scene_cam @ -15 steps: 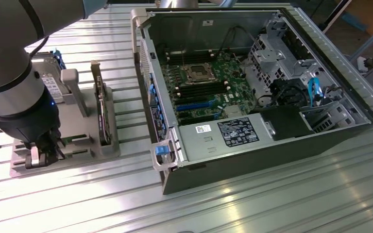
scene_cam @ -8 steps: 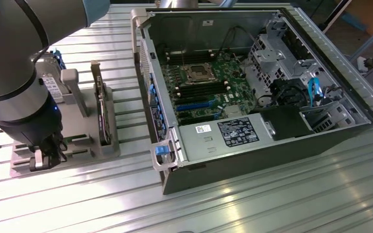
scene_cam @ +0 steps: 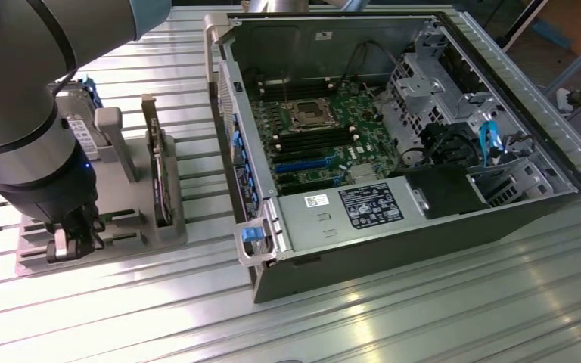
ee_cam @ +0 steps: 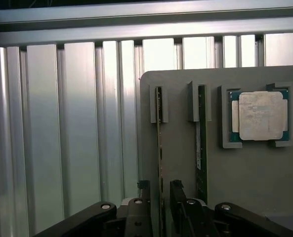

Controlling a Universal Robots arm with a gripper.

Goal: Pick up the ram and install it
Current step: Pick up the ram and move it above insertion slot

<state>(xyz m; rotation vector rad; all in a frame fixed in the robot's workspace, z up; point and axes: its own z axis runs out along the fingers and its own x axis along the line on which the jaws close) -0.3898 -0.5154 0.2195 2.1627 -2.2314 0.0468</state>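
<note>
While the gripper (ee_cam: 160,193) hangs low over the grey holder (ee_cam: 265,187), its two fingers (ee_cam: 140,210) stand spread apart. One ram (ee_cam: 159,148) runs between them, with a slim gap on either side of the stick, so nothing is pinched.

The wrist view gives the close count:
- Two green sticks alike, each standing on edge in its own slot of the holder.
- One square silver processor chip (ee_cam: 259,116), lying flat in a framed pocket.

The second stick (ee_cam: 200,148) stands between the straddled ram and the chip, just outside one finger.

The exterior view adds the wider layout. One arm (scene_cam: 18,113) at the exterior view's left reaches down to the near end of the holder. One dark expansion card (scene_cam: 160,178) stands on edge along the holder's right side. Well apart to the right lies one open computer case (scene_cam: 422,242) on its side, its green motherboard (scene_cam: 321,128) facing up, with a square socket near the middle and dark slots beside it. One slatted metal table (scene_cam: 422,318) bears both holder and case.
</note>
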